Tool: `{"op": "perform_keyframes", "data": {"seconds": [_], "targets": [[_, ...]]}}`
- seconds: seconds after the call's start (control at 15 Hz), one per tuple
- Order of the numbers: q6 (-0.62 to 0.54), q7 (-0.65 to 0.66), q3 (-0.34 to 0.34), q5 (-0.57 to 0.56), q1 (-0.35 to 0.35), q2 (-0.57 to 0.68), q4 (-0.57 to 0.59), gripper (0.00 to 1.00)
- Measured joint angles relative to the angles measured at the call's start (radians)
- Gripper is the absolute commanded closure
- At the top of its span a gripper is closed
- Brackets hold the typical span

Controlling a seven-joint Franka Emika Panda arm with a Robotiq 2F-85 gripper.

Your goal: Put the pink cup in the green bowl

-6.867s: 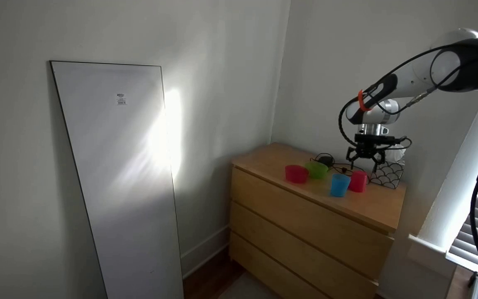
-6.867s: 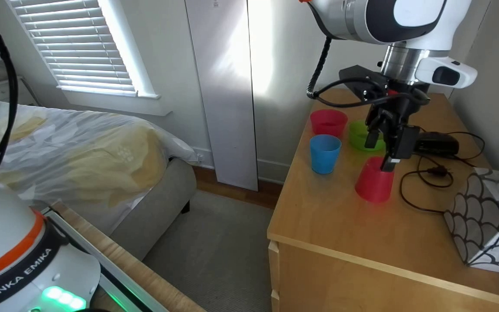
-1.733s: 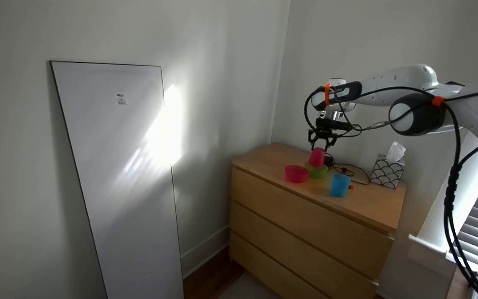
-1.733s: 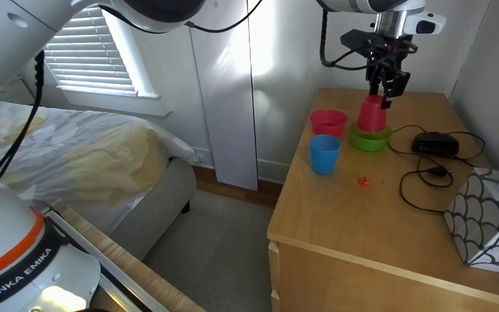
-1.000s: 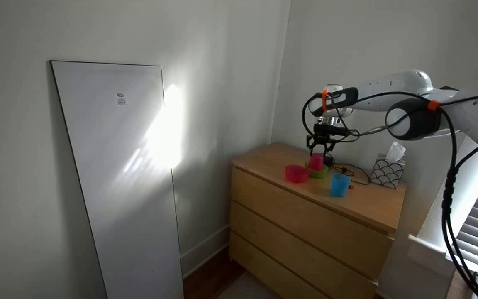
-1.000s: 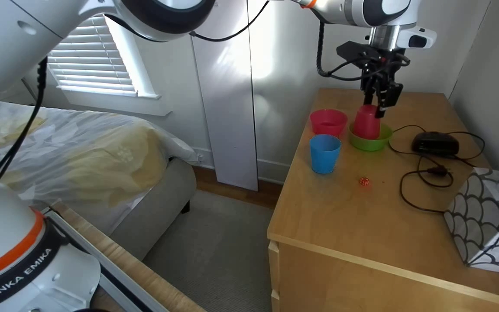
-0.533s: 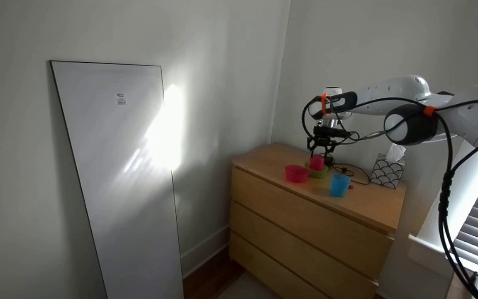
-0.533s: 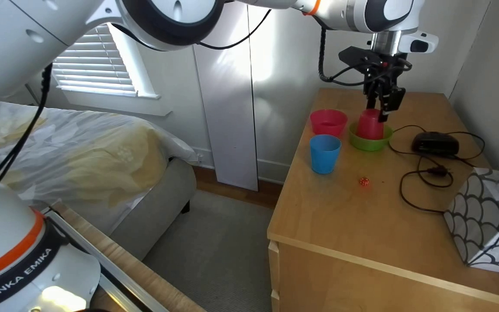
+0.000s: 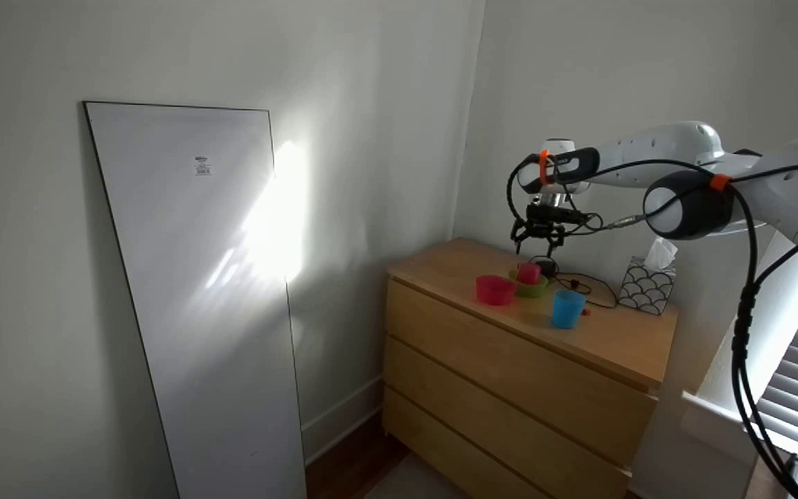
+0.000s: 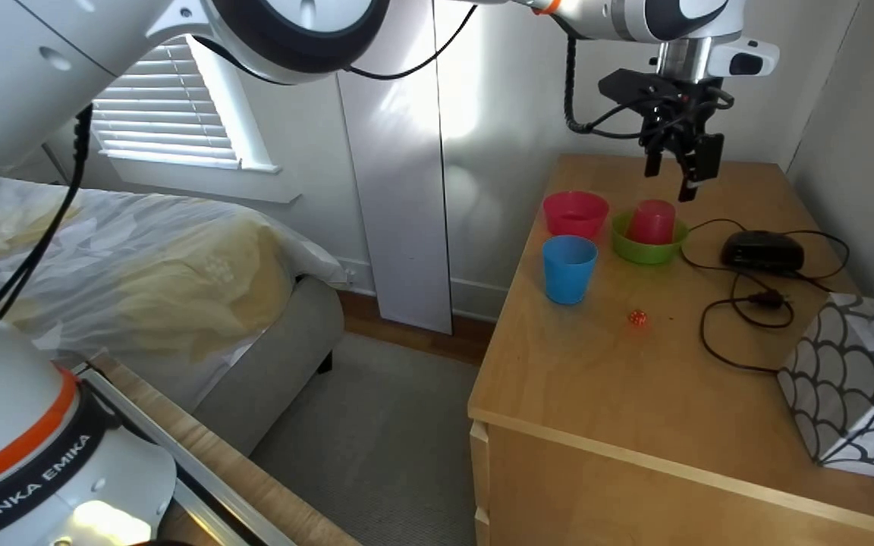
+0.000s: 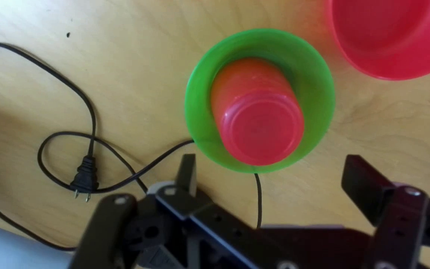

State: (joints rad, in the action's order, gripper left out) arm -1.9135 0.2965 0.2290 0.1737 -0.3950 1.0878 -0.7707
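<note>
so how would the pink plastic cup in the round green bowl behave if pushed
The tapered pink plastic cup probably resists tipping, standing wide end down. The round green bowl around it likely limits sliding. The cup's smooth sides might be slippery.

It's the pink cup (image 11: 258,116) upside down, base up, sitting inside the low, upright, bright green bowl (image 11: 317,89)!

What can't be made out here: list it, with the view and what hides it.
Inside of the pink cup: hidden in all views by its upturned base and walls.
Floor of the green bowl: partly covered by the cup in the wrist view.
Pink bowl: cut off by the wrist view's top and right edges.
Panel label: print too small in an exterior view.
</note>
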Motion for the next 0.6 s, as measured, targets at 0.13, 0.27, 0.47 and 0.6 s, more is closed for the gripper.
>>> {"op": "perform_keyframes", "data": {"seconds": [0.13, 0.27, 0.47, 0.6], "targets": [[0.000, -0.042, 0.000, -0.002, 0.001, -0.024, -0.013, 0.00], [0.000, -0.086, 0.001, -0.013, 0.008, -0.058, -0.045, 0.00], [-0.029, -0.121, 0.007, -0.051, 0.041, -0.125, -0.131, 0.00], [-0.052, -0.123, 0.013, -0.074, 0.077, -0.175, -0.209, 0.00]]}}
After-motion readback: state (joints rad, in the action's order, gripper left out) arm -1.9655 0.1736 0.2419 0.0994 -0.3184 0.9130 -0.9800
